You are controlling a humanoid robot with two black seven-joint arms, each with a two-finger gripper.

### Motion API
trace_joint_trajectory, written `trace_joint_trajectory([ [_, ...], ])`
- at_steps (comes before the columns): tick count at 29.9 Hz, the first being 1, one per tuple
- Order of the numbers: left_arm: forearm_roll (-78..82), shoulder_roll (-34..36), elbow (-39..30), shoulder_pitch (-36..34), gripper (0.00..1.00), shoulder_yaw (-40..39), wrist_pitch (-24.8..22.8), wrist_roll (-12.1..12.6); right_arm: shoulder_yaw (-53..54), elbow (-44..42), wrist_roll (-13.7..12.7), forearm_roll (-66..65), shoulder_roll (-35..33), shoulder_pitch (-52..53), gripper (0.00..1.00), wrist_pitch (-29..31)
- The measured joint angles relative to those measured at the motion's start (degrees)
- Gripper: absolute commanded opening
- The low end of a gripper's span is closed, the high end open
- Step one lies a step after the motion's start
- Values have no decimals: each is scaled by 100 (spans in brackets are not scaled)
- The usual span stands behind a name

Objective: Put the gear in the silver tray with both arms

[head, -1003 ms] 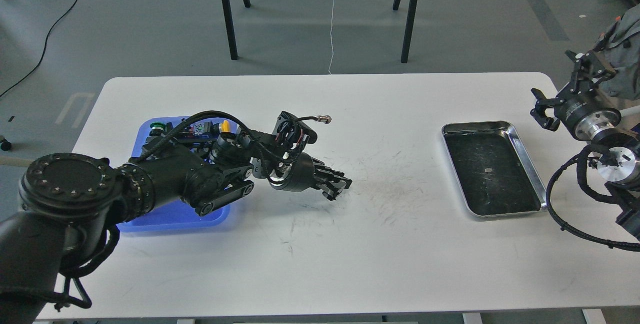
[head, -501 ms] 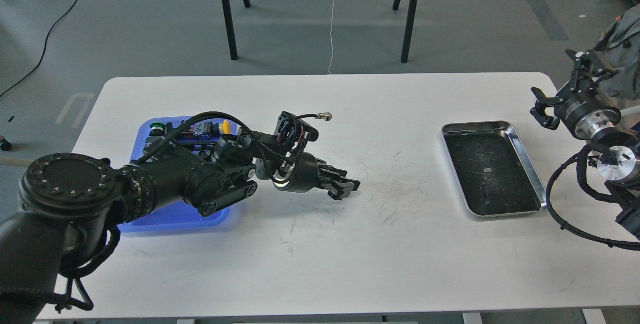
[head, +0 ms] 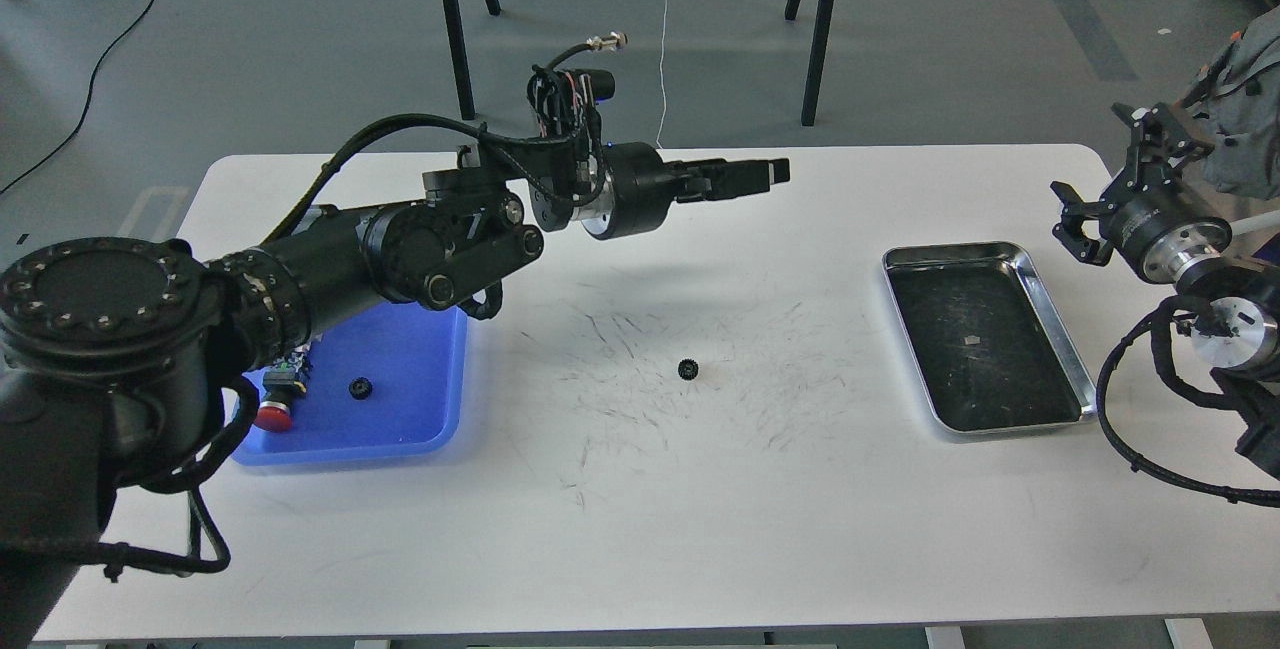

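A small black gear (head: 687,368) lies on the white table, left of the silver tray (head: 1072,349), whose dark scratched floor holds nothing. My left gripper (head: 772,175) is raised well above the table and points right. Its fingers stand wide open with nothing between them, and it hovers up and to the right of the gear. My right gripper (head: 1098,187) is open and empty. It sits beyond the table's right edge, up and to the right of the silver tray.
A blue plastic tray (head: 440,369) at the left holds a second small black gear (head: 360,388), a red-capped part (head: 273,415) and other parts half hidden under my left arm. Black table legs stand on the floor beyond the far edge.
My left gripper was low over the table centre; it has now lifted up and back. A gear lies where it was. The right gripper shifted slightly left.
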Motion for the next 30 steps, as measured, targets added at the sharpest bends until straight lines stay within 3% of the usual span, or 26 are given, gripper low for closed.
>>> trace_joint_trajectory([
  [10,-1187,0,93,-98,99,-875,327,0,-400,873,99,-1541,-176,241,98,5],
  [21,-2003,0,389,-48,99,-1351,654,0,-291,1003,47,-1596,-277,297,98,-351],
  [27,-2007,0,422,1,99,-1405,658,0,-615,1178,86,-1880,-470,722,98,344],
  [30,-2011,0,423,2,99,-1410,660,0,-1129,1396,125,-2640,-492,1239,98,610],
])
